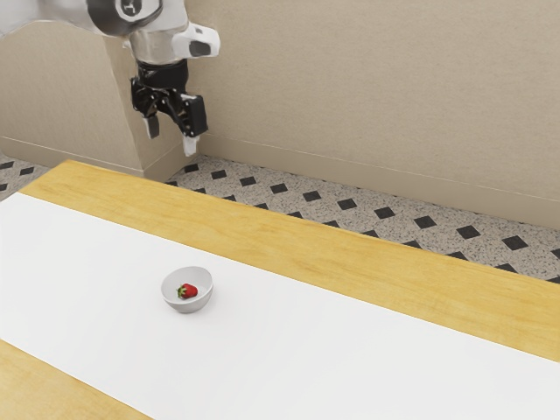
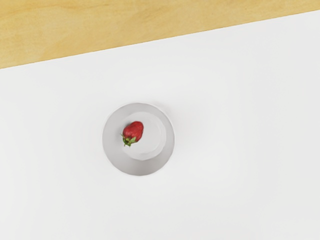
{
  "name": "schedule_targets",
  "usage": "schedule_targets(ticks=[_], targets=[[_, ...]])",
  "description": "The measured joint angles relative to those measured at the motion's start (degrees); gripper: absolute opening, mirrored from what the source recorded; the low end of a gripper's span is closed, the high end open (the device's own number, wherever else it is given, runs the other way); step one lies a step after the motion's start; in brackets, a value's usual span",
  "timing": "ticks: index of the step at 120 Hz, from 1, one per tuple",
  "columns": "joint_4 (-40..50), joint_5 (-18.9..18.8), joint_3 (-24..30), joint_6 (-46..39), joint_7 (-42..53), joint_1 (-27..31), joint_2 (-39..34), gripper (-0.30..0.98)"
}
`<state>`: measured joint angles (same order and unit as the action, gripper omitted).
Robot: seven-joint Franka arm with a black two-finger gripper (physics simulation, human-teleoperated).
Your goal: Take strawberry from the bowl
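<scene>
At the upper left of the exterior view, the pincer [image 1: 171,140] has its fingers apart. Below it in frame, the strawberry [image 1: 190,290] lies inside the bowl [image 1: 189,307], on the worktop's [image 1: 262,229] white cover [image 1: 315,350].

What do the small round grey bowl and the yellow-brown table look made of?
The small round grey bowl seems smooth, matte ceramic or plastic: its colour is even, its shading soft. The yellow-brown table looks like smooth wood, perhaps veneer, from its streaky grain.
</scene>
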<state>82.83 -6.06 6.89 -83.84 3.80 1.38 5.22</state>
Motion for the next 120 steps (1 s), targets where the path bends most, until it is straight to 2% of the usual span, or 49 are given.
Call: schedule_targets(ticks=[24, 48, 72, 86, 103, 120], targets=[[4.2, 0.5, -2.8, -13.4, -2.4, 2.1, 10.7, 0.69], [4.3, 0.8, -3.2, -21.5, -4.0, 1.5, 16.6, 0.69], [4.8, 1.4, -5.7, -30.6, -4.4, 1.7, 25.9, 0.69], [13.1, 2.6, -5.6, -36.4, -4.6, 3.2, 24.6, 0.69], [24.8, 3.7, -5.4, -43.5, -4.8, 3.6, 18.4, 0.66], [30.1, 4.3, -5.3, -48.2, -5.0, 3.6, 14.8, 0.60]])
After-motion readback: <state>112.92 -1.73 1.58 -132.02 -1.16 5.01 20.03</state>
